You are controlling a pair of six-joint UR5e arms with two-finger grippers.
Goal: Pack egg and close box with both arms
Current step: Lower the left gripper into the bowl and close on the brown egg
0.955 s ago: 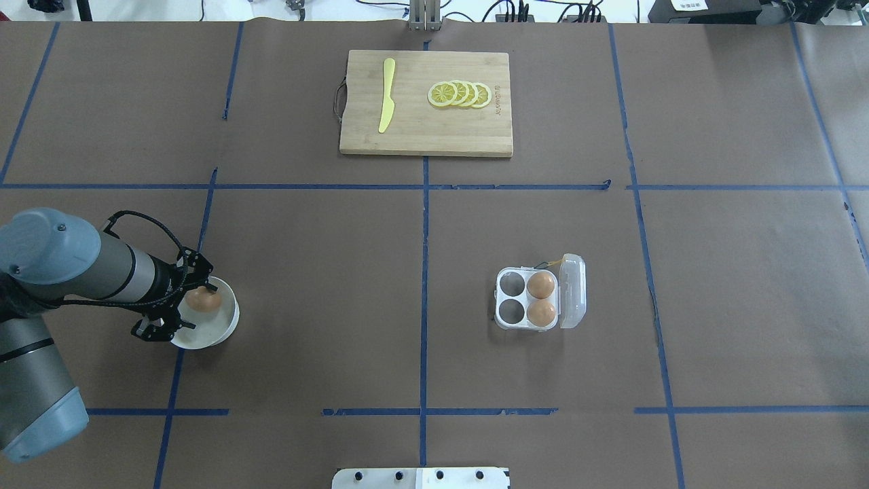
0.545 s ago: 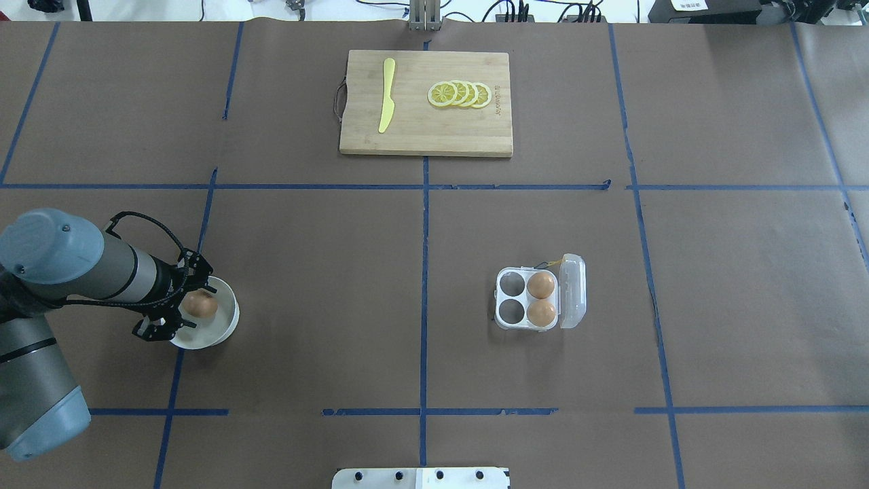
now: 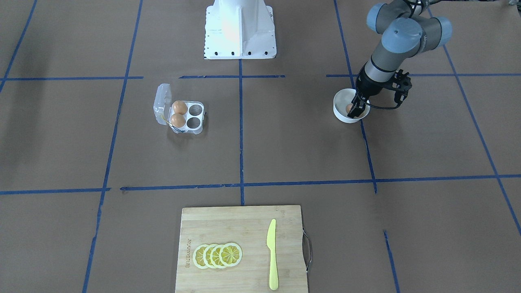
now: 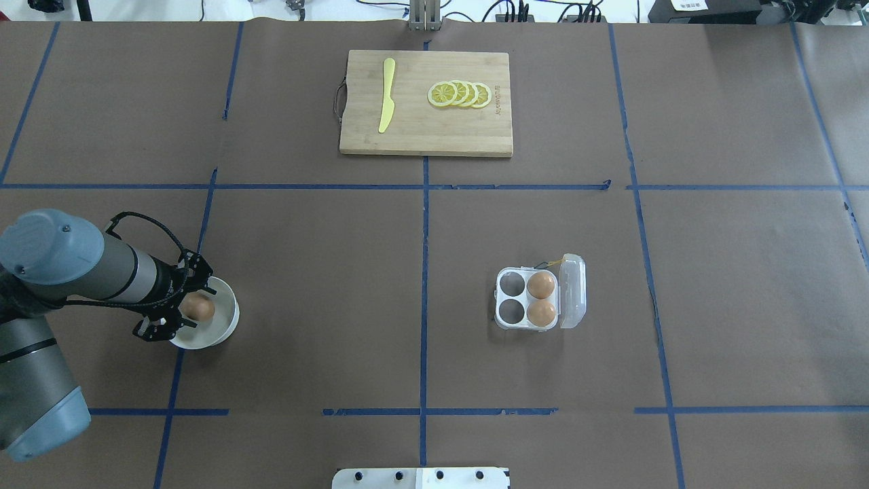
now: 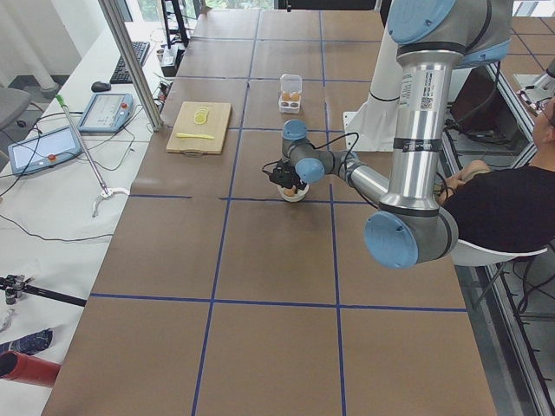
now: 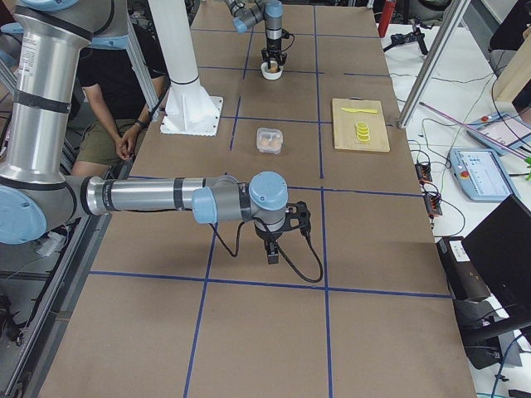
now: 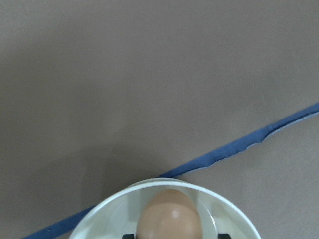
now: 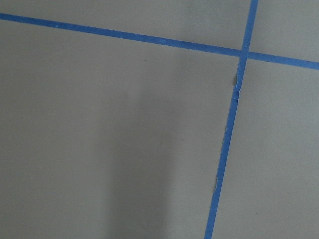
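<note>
A brown egg (image 4: 200,308) lies in a round white bowl (image 4: 228,319) at the table's left. My left gripper (image 4: 189,311) reaches down into the bowl with its fingers either side of the egg and small gaps showing, so it looks open. The left wrist view shows the egg (image 7: 169,216) low and centred inside the bowl's rim (image 7: 99,211). The clear box (image 4: 510,297) sits right of centre with its lid (image 4: 574,291) open and two other eggs (image 4: 541,284) in its right cups. My right gripper (image 6: 272,249) shows only in the exterior right view; I cannot tell its state.
A wooden cutting board (image 4: 414,136) with a yellow knife (image 4: 386,95) and lemon slices (image 4: 460,94) lies at the far middle. The white base pedestal (image 3: 240,28) stands at the robot's edge. Blue tape lines cross the brown table cover.
My left gripper has stayed about as low in the bowl, and the egg still shows about the same size between the fingers. The box has not moved.
</note>
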